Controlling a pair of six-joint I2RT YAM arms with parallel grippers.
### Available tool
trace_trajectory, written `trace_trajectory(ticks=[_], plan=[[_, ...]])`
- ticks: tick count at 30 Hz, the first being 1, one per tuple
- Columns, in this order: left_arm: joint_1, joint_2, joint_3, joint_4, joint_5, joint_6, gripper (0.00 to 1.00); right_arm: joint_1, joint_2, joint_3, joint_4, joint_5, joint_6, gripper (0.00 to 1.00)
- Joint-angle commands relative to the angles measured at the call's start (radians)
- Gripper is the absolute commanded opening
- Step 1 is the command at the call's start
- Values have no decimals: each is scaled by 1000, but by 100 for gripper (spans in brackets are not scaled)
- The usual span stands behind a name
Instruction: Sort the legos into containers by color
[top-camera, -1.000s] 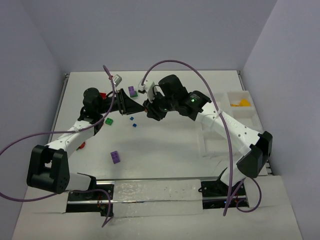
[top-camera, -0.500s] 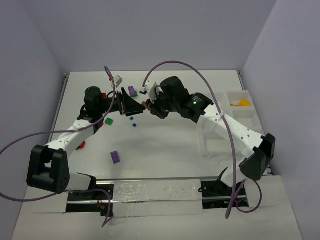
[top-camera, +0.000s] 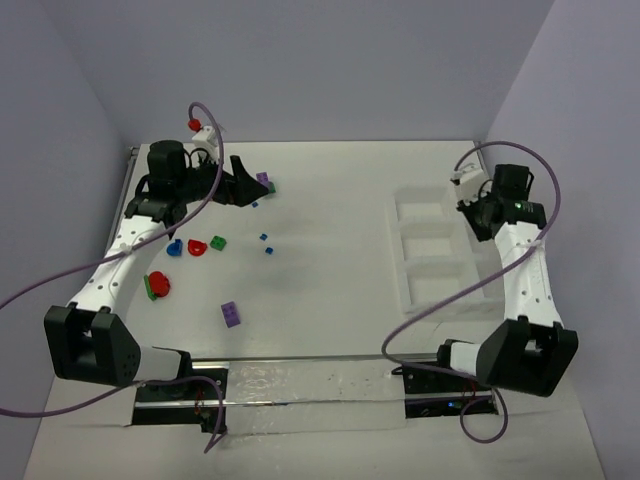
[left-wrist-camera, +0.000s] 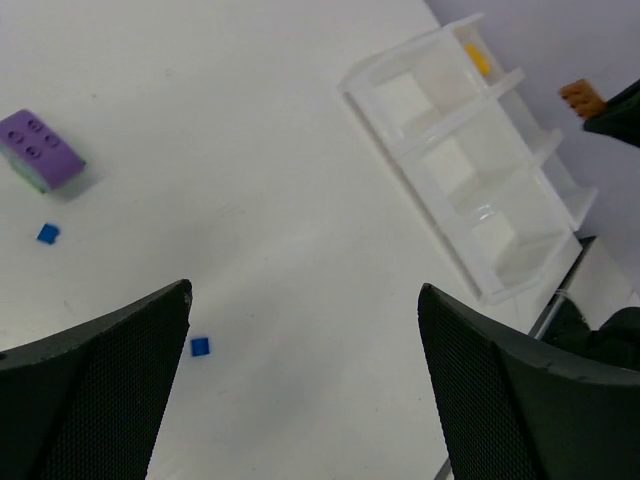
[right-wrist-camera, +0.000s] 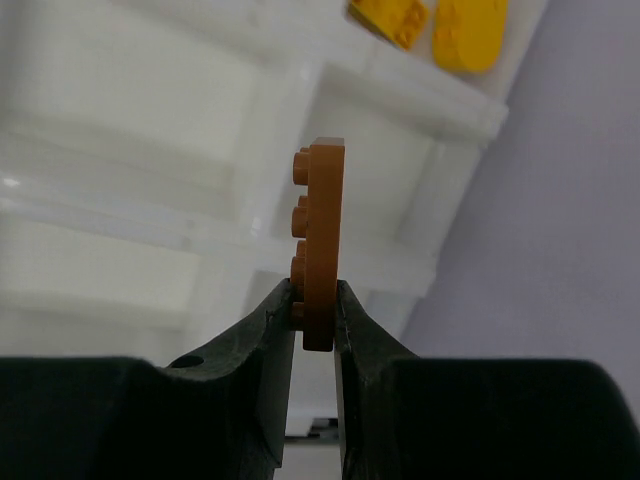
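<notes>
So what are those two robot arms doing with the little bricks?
The right gripper pinches a flat orange brick over the white tray, where yellow pieces already sit in one end compartment. The left gripper is wide open and empty over the table, near a purple brick. More loose bricks lie nearby.

Two slim arms, the left arm (top-camera: 110, 275) and the right arm (top-camera: 527, 280), are built of white moulded links joined by bulky black housings. Thin purple cables (top-camera: 45, 284) are looped along both. Black mesh-textured fingers (left-wrist-camera: 95, 385) are fitted on the left, smooth black fingers (right-wrist-camera: 250, 380) on the right.
</notes>
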Motion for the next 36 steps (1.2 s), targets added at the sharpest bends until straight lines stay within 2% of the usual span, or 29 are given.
trace_trajectory(ticks=[1, 4, 11, 16, 19, 21, 25, 30, 32, 33, 34, 36], plan=[[-1, 13, 25, -71, -94, 102, 99, -134, 105, 59, -77, 53, -174, 0], [-1, 22, 20, -69, -116, 106, 99, -184, 204, 104, -94, 86, -185, 0], [3, 25, 19, -76, -191, 136, 99, -199, 322, 160, -116, 87, -175, 0], [16, 36, 19, -72, -225, 147, 99, -201, 390, 199, -107, 84, -156, 8], [26, 47, 26, -86, -241, 156, 99, -199, 420, 213, -111, 87, -153, 22], [34, 52, 29, -84, -257, 161, 99, -199, 425, 212, -107, 88, -156, 42], [55, 59, 36, -69, -340, 162, 99, -199, 442, 226, -115, 88, -147, 63], [78, 87, 61, -56, -482, 82, 99, -197, 446, 257, -128, 81, -132, 73], [81, 117, 71, -39, -599, 6, 99, -193, 434, 290, -150, 56, -112, 83], [82, 133, 92, -41, -646, -21, 99, -190, 425, 303, -156, 43, -88, 94], [84, 151, 102, -38, -705, -58, 99, -185, 418, 317, -162, 29, -72, 100], [87, 201, 141, -49, -812, -109, 99, -165, 401, 351, -175, -9, -34, 100]])
